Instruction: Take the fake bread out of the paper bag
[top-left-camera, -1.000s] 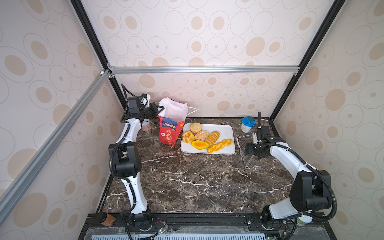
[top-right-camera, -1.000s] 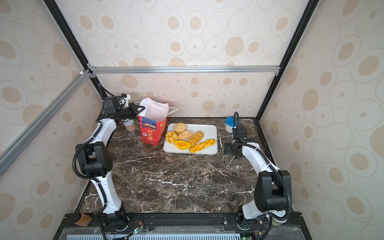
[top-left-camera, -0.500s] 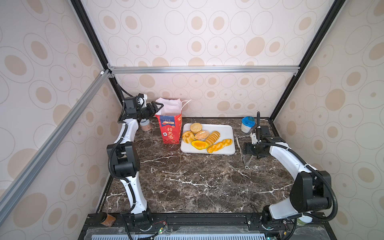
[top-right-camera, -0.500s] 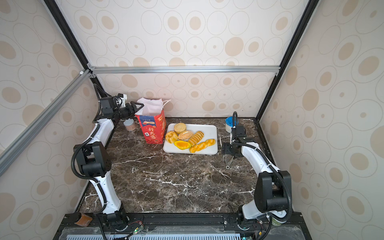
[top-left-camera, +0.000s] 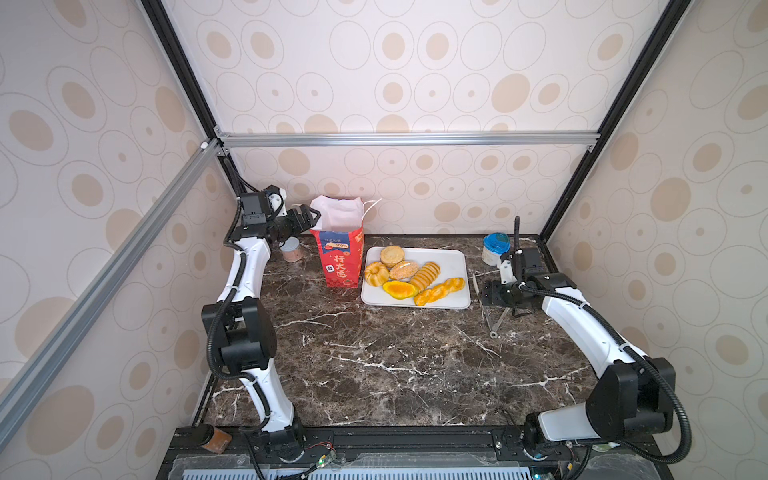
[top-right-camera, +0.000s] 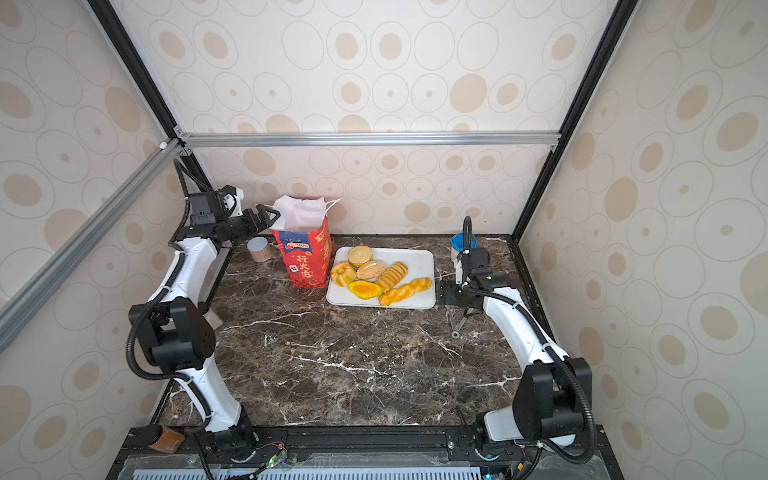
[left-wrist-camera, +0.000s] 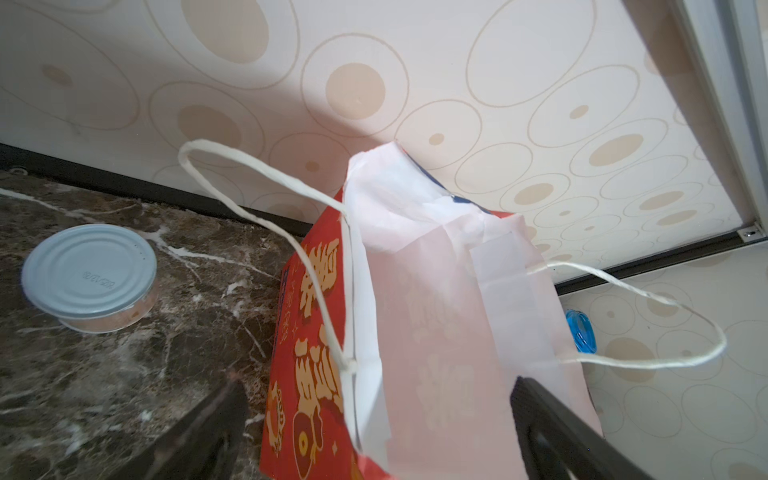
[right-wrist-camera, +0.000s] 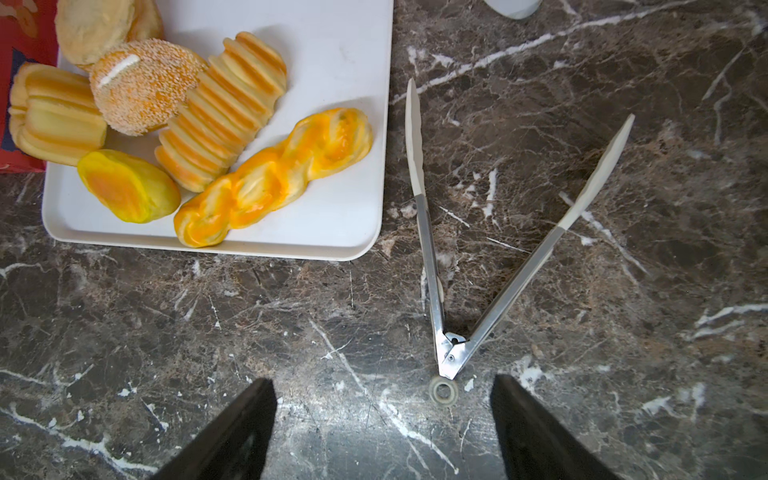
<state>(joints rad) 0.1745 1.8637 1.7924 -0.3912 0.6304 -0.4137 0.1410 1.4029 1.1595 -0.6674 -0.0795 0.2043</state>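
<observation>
Your right gripper (right-wrist-camera: 382, 388) hung low over the tabletop (top-left-camera: 374, 365), near the front corner of the white tray (top-left-camera: 454, 262) on your right arm's side. Its jaws were spread wide and held nothing. Metal tongs (right-wrist-camera: 430, 257) lay flat with their arms apart, just beside that edge of the tray.

All six pieces of the fake bread (right-wrist-camera: 224, 112) lay on the tray. At the tray's front were the orange-yellow oval (top-left-camera: 400, 289) and the braided twist (top-left-camera: 440, 290). Behind them sat the ring cake (top-left-camera: 376, 273), the seeded oval (top-left-camera: 404, 270) and the ridged loaf (top-left-camera: 426, 274), packed close together. The round flat bun (top-left-camera: 392, 255) was at the tray's back edge.

The paper bag (top-left-camera: 340, 262) stood upright just beside the tray, on the side away from the tongs. Its mouth gaped and showed the white inside. You could not tell if anything was in it. Its white cord handles (left-wrist-camera: 266, 208) hung loose.

Your left gripper (top-left-camera: 311, 219) was up at the bag's top rim, on the side away from the tray. Its jaws were wide apart and did not pinch the paper. A small can (left-wrist-camera: 89, 270) stood past the bag from the tray. A blue-lidded jar (top-left-camera: 494, 249) stood beyond the tray's far corner.
</observation>
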